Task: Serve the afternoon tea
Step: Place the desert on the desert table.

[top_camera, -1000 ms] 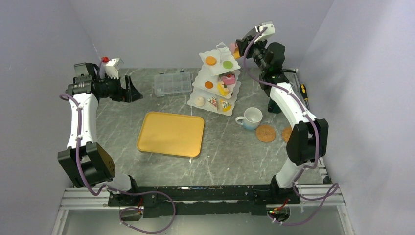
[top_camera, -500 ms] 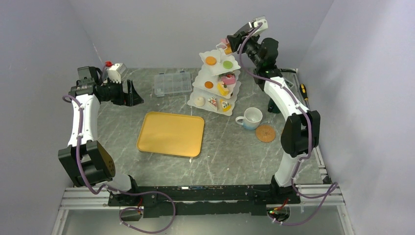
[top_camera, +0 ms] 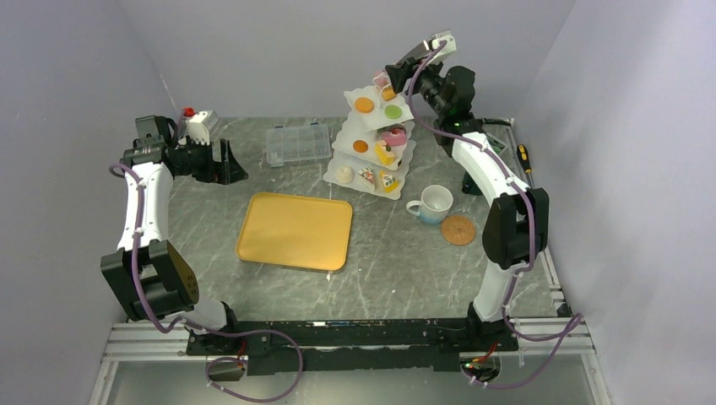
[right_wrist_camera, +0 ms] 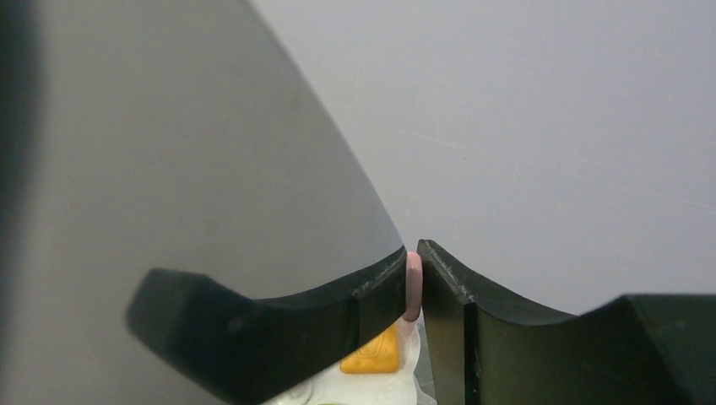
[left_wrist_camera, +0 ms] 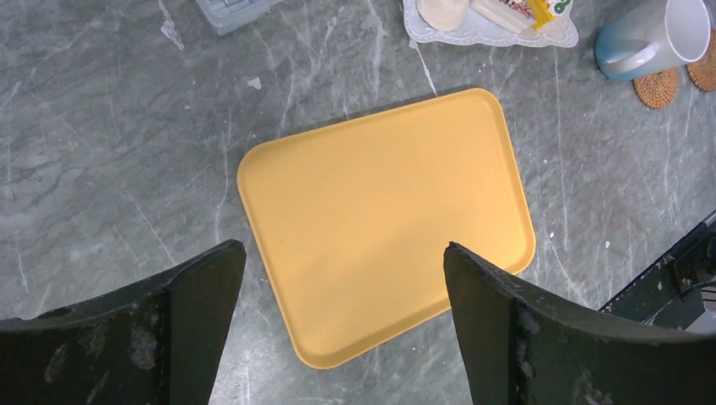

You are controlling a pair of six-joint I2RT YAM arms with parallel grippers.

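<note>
Rail (top_camera: 338,336) w/ both arm bases at 6 o'clock. Grey marbled table (top_camera: 380,270), pale lilac walls (top_camera: 279,51) at 9, 12 and 3. Yellow tray (top_camera: 295,230) flat mid-table. Coaster (top_camera: 458,229) at tray's 3, mug (top_camera: 436,203) just beside it, upright. L gripper (top_camera: 230,160) at 10, off the surface, jaws spread wide, nothing in them. Clear box (top_camera: 297,144) at 12. Stand (top_camera: 344,139) at 1, pastries on all three tiers. R gripper (top_camera: 390,74) over the top tier, jaws nipping a thin pink piece (right_wrist_camera: 413,287).
</note>
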